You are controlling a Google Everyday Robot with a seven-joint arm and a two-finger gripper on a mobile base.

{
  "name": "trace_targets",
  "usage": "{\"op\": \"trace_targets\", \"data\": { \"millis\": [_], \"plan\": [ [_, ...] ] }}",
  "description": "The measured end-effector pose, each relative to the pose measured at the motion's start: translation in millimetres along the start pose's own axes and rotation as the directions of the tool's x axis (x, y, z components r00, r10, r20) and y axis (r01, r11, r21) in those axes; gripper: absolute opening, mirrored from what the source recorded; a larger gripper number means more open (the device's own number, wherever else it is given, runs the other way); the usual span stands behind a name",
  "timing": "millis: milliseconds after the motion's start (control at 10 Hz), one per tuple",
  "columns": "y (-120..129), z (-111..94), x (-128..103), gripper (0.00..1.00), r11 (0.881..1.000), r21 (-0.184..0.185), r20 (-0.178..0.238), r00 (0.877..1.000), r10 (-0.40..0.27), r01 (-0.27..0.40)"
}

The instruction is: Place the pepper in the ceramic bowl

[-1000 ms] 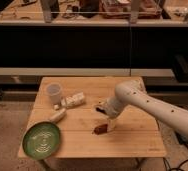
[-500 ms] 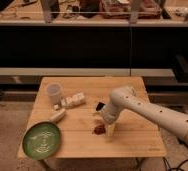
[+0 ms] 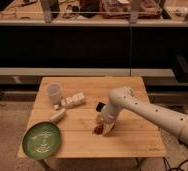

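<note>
Right now the pepper (image 3: 97, 129) lies on the wooden table (image 3: 137, 142), near the middle of the front part. The gripper (image 3: 105, 128) is low down right at it, likely so it can grab it. I cannot tell if the gripper is clamped on the pepper or not. The green ceramic bowl (image 3: 41, 139) sits well apart at the front left corner, so the pepper must be carried over there. A white cup (image 3: 54, 93) and a small black slab (image 3: 100, 105) sit farther back.
</note>
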Motion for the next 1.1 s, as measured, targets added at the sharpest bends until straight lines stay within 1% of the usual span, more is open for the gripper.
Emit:
{"op": "trace_targets", "data": {
  "millis": [200, 400, 500, 700, 900, 1000, 1100],
  "plan": [
    [-2.1, 2.0, 1.7, 0.57, 1.000, -0.002, -0.002, 1.000, 0.006, -0.006],
    [-4.0, 1.3, 1.8, 0.42, 1.000, 0.000, -0.002, 1.000, 0.008, -0.008],
    [-4.8, 0.6, 1.2, 0.38, 1.000, 0.002, 0.001, 1.000, 0.009, -0.009],
    [-5.7, -0.3, 0.2, 0.38, 1.000, 0.004, 0.005, 1.000, 0.010, -0.010],
    [-8.1, -4.2, -5.1, 0.38, 1.000, 0.012, 0.023, 1.000, 0.003, -0.003],
    [-12.9, -11.5, -12.8, 0.38, 1.000, 0.026, 0.040, 0.999, -0.014, 0.013],
    [-21.6, -24.6, -25.2, 0.38, 0.998, 0.051, 0.060, 0.997, -0.045, 0.042]
  ]
}}
